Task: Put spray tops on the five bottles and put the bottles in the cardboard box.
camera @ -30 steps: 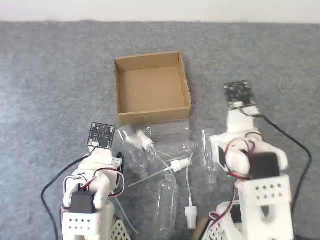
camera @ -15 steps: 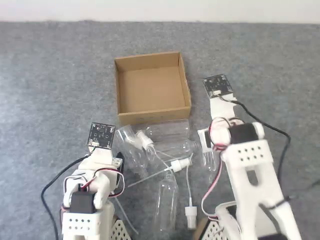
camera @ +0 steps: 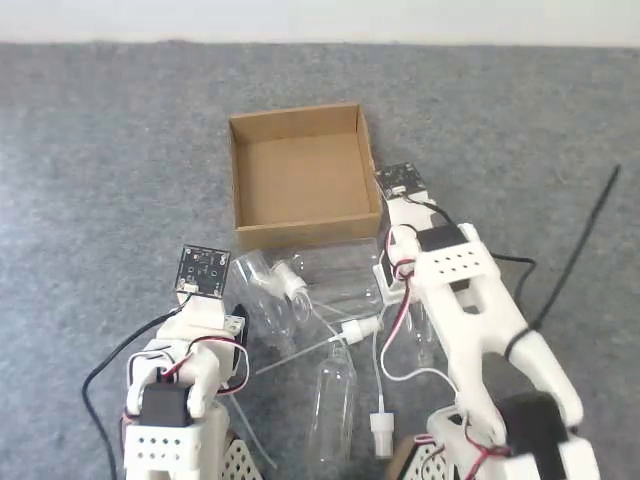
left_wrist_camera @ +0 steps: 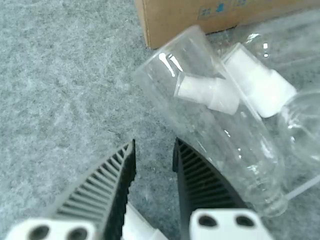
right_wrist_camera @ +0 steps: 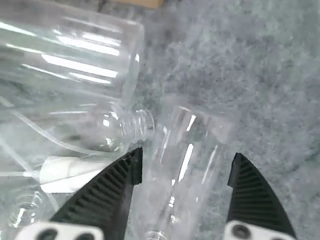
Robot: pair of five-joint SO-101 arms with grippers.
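Right jaws: spread wide, straddling a clear bottle (right_wrist_camera: 190, 150) lying on the grey table (right_wrist_camera: 260, 75).
Left jaws: slightly parted, gripping nothing, low over the table.
Other bottles (camera: 335, 268): transparent, lying heaped just before the cardboard box (camera: 310, 232).
Spray tops (camera: 383, 432): white, loose among them.

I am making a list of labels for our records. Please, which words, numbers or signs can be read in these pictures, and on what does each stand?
Cardboard box, outer wall, left wrist view: small blue print, too blurred to read.
Circuit boards on the arms, high view: tiny marks, too small to read.
Bottles: clear, with no label seen.
No text can be quoted as it reads.
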